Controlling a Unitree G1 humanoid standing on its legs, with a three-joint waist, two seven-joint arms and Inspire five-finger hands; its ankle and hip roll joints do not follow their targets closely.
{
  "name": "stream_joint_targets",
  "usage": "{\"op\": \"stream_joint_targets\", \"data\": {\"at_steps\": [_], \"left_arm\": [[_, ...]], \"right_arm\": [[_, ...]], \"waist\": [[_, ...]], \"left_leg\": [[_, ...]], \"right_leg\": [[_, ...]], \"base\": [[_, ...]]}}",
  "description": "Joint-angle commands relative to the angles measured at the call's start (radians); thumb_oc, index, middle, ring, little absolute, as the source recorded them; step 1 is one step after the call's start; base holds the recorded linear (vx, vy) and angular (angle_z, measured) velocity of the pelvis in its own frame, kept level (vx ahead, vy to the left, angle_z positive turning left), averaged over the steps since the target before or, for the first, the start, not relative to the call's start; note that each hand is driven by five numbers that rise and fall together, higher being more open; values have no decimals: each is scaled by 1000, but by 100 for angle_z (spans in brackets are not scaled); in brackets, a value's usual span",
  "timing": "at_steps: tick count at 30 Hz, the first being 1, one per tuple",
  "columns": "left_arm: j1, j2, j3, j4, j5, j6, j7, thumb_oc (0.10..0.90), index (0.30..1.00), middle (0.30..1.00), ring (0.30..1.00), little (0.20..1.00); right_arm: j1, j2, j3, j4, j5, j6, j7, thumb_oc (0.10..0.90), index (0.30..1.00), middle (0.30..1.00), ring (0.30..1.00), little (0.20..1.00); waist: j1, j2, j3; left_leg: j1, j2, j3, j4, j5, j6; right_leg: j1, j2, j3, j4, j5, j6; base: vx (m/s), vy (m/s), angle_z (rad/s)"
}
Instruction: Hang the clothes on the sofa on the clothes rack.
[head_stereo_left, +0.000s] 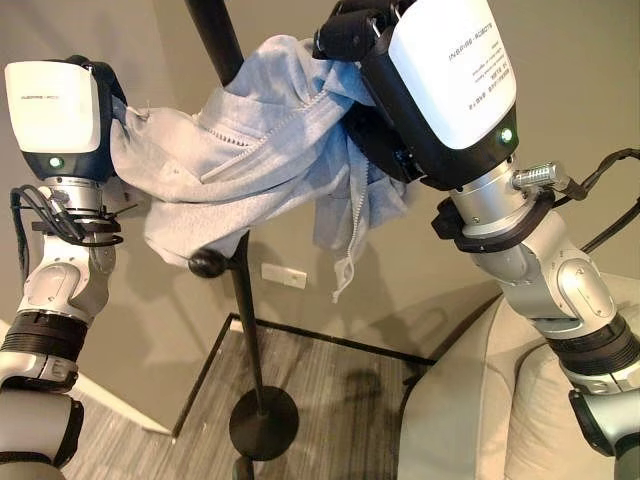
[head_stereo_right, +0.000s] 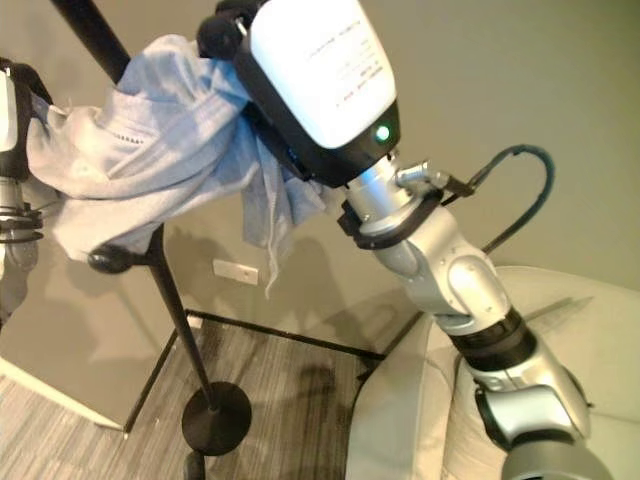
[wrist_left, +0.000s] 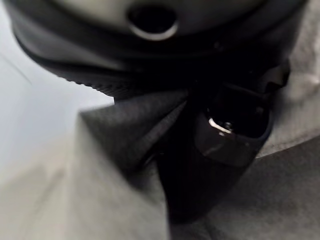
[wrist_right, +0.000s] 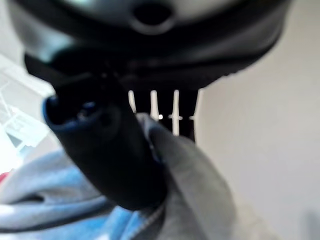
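A pale grey-blue zip-up garment (head_stereo_left: 250, 140) hangs bunched against the black pole of the clothes rack (head_stereo_left: 245, 300), held up between both hands next to a short side peg that ends in a round black knob (head_stereo_left: 205, 263), with one loose end and its zipper edge dangling below on the sofa side. The left hand (wrist_left: 220, 150) is at the garment's outer edge, pressed into the cloth; its thumb lies against grey fabric in the left wrist view, and the fingers are closed on it. The right hand (wrist_right: 107, 150) is up at the top of the garment beside the pole, its thumb and fingers clamped on a fold of the cloth. The rack's round base (head_stereo_left: 263, 422) stands on striped grey flooring (head_stereo_left: 330, 390), and the light-coloured sofa (head_stereo_left: 470, 420) sits just beside it under the right arm.
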Motion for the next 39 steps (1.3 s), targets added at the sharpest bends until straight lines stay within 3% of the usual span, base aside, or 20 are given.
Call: {"op": "stream_joint_targets", "data": {"at_steps": [1, 7, 10, 13, 16, 18, 26, 27, 28, 29, 39], "left_arm": [[-19, 90, 124, -24, 12, 41, 48, 400, 300, 300, 300, 300], [54, 69, 176, 8, -5, 51, 50, 400, 300, 300, 300, 300], [181, -29, 233, -90, 5, 35, 41, 400, 300, 300, 300, 300], [235, -75, 250, -125, 0, 16, 38, 400, 300, 300, 300, 300], [315, -189, 250, -194, -36, -31, 34, 400, 300, 300, 300, 300], [368, -279, 240, -220, -89, -67, 44, 400, 300, 300, 300, 300], [424, -479, 146, -234, -287, -149, 56, 400, 300, 300, 300, 300], [426, -492, 131, -233, -307, -156, 54, 400, 300, 300, 300, 300], [429, -516, 113, -226, -348, -170, 48, 400, 300, 300, 300, 300], [432, -531, 99, -222, -378, -180, 41, 400, 300, 300, 300, 300], [499, -635, 23, -134, -654, -254, -43, 400, 300, 300, 300, 300]], "right_arm": [[-36, -36, -129, 49, 20, 60, -63, 400, 300, 300, 300, 300], [57, -34, -173, 65, 35, 60, -71, 400, 300, 300, 300, 300], [214, -13, -244, 18, 88, 28, -38, 400, 300, 300, 300, 300], [281, 1, -264, -3, 115, 15, -28, 400, 300, 300, 300, 300], [410, 45, -287, -23, 177, -12, -18, 400, 300, 300, 300, 300], [482, 86, -273, -15, 234, -36, -21, 400, 300, 300, 300, 300], [503, 174, -163, 41, 390, -93, -30, 400, 300, 300, 300, 300], [500, 180, -151, 48, 419, -103, -26, 555, 533, 533, 533, 533], [499, 190, -131, 48, 461, -114, -12, 750, 825, 825, 825, 825], [503, 202, -114, 50, 499, -122, 2, 800, 900, 900, 900, 900], [598, 243, -69, 96, 750, -152, 53, 800, 900, 900, 900, 900]], "waist": [[53, 56, -125], [48, 71, -136], [46, 73, -139], [45, 72, -138], [42, 70, -126], [41, 67, -122], [41, 66, -102], [41, 67, -101], [41, 68, -99], [41, 68, -97], [29, 73, -96]], "left_leg": [[50, 47, -26, 31, -131, -79], [95, 36, -2, -10, -137, -63], [104, 33, -2, -21, -138, -57], [107, 34, -1, -25, -138, -56], [101, 37, -3, -29, -122, -54], [98, 40, -6, -36, -114, -54], [92, 46, -10, -45, -99, -54], [92, 47, -10, -46, -98, -54], [91, 48, -10, -45, -97, -54], [90, 49, -9, -46, -95, -55], [89, 49, -10, -58, -94, -58]], "right_leg": [[-94, -65, -30, 39, 96, 43], [-92, -79, -18, 22, 107, 57], [-91, -83, -22, 13, 112, 57], [-92, -83, -23, 8, 113, 57], [-101, -77, -23, 6, 120, 52], [-103, -74, -25, 0, 122, 49], [-119, -68, -26, -2, 132, 43], [-120, -68, -27, -4, 134, 44], [-123, -69, -28, -4, 136, 44], [-125, -69, -30, -3, 137, 45], [-132, -73, -46, -4, 141, 54]], "base": [[60, 94, -20], [23, 62, -15], [-20, 14, 1], [-8, 2, 5], [-77, -18, 2], [-50, -33, 2], [-41, -20, 1], [-39, -4, 0], [-37, -2, 0], [-43, -2, 1], [-9, 1, 1]]}}
